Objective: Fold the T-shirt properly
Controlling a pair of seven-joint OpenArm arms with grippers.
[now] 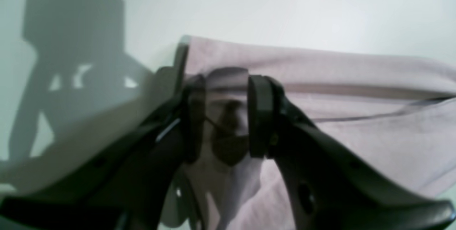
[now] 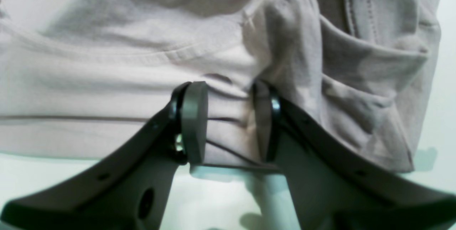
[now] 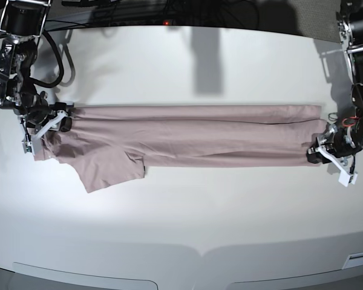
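Base view shows the T-shirt (image 3: 187, 136) stretched into a long narrow band across the middle of the white counter (image 3: 187, 229), running from the left edge of the scene to the right. One sleeve (image 3: 109, 169) sticks out toward the near side at the left end, lying flat.

At the band's left end sits the right claw (image 3: 43, 130), low against the counter. Its wrist view shows both fingers (image 2: 194, 121) partly closed over the pink fabric (image 2: 228, 116) with none pinched between them, creased lines running across the gap; a hemmed sleeve opening (image 2: 374, 62) hangs folded to the right of the fingers.

At the band's right end is the left claw (image 3: 323, 154), also low. Its wrist view, blurred, shows the fingers (image 1: 260, 116) opening over the loose shirt, with the cloth's far edge (image 1: 285, 50) lying straight on the counter beyond and the arm's shadow (image 1: 71, 62) falling to the left.

No containers are on the counter.
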